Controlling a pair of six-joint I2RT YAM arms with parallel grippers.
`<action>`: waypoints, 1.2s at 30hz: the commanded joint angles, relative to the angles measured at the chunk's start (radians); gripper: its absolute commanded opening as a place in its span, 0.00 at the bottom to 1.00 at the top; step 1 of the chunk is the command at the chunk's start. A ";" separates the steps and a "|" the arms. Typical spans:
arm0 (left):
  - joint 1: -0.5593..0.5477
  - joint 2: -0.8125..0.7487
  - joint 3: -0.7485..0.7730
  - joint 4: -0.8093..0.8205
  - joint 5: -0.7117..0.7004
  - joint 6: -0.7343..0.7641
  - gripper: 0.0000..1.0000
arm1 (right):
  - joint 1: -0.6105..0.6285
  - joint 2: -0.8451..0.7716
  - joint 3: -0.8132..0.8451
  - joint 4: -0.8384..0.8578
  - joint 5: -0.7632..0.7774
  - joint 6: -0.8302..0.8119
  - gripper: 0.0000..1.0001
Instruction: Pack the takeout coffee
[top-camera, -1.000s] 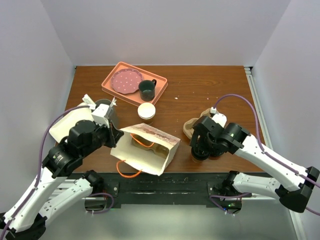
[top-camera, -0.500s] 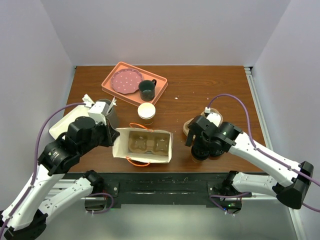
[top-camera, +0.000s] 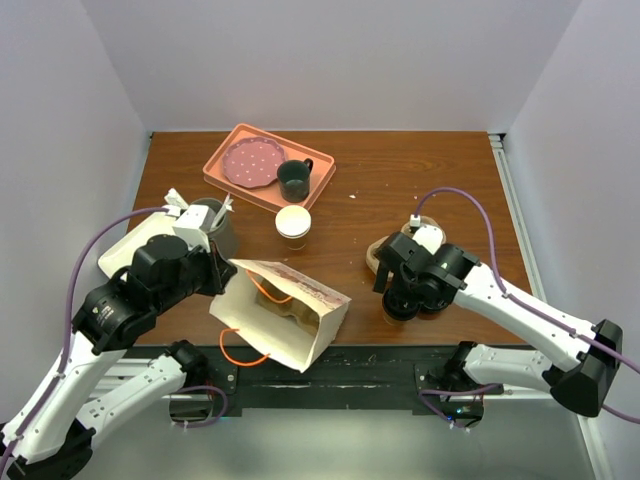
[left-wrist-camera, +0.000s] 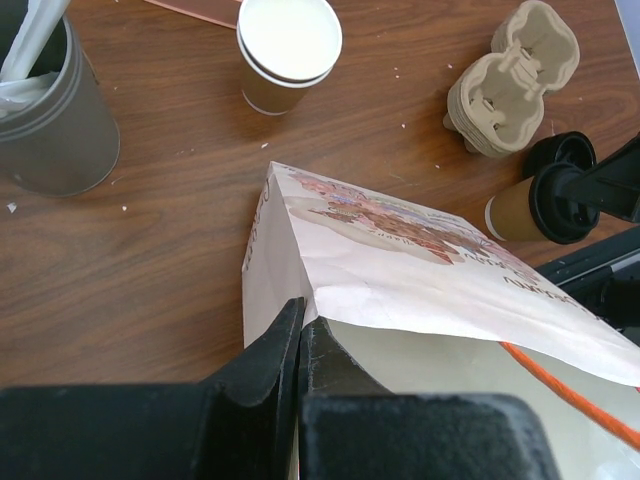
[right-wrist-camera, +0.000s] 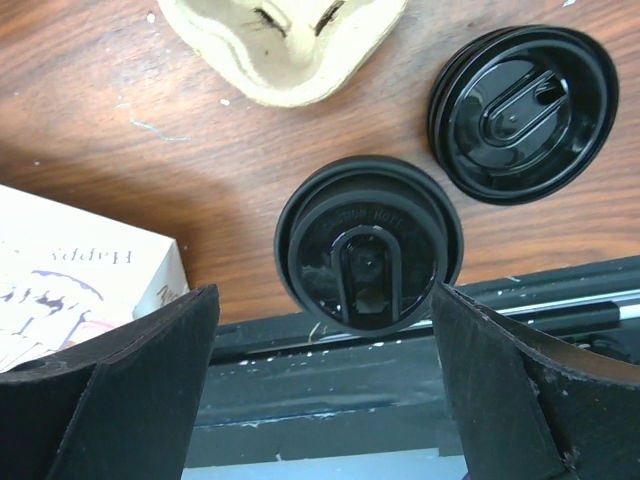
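Takeout coffee (right-wrist-camera: 368, 255) sits at the near edge of the desk (right-wrist-camera: 90, 130), between the right jaws, which are wide open and holding nothing. One loose black lid (right-wrist-camera: 520, 110) right beside it, one carrier stack (right-wrist-camera: 280, 40) near. Left jaws clamped tight on the one paper bag (left-wrist-camera: 400, 260).

A salmon tray (top-camera: 236, 189) sits toward the far left corner of the desk (top-camera: 400, 180), carrying a pink dotted plate (top-camera: 250, 161) and a dark green mug (top-camera: 293, 179). Just nearer stands a white-lidded paper cup (top-camera: 293, 222). A grey tin (top-camera: 218, 228) stands towards the left edge. A printed paper bag (top-camera: 285, 310) with orange handles tilts at the near edge. Stacked pulp cup carriers (left-wrist-camera: 510, 85) and a loose black lid (right-wrist-camera: 520, 115) lie near the near edge, right of the middle.
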 joint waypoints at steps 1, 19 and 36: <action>0.001 0.000 0.041 -0.004 -0.005 -0.007 0.00 | -0.024 0.004 -0.017 0.014 0.028 -0.037 0.93; 0.001 0.029 0.090 -0.026 -0.012 -0.004 0.00 | -0.036 0.024 -0.081 0.077 -0.036 -0.066 0.92; 0.001 0.041 0.083 -0.010 -0.008 -0.008 0.00 | -0.039 0.052 -0.003 0.002 0.034 -0.101 0.92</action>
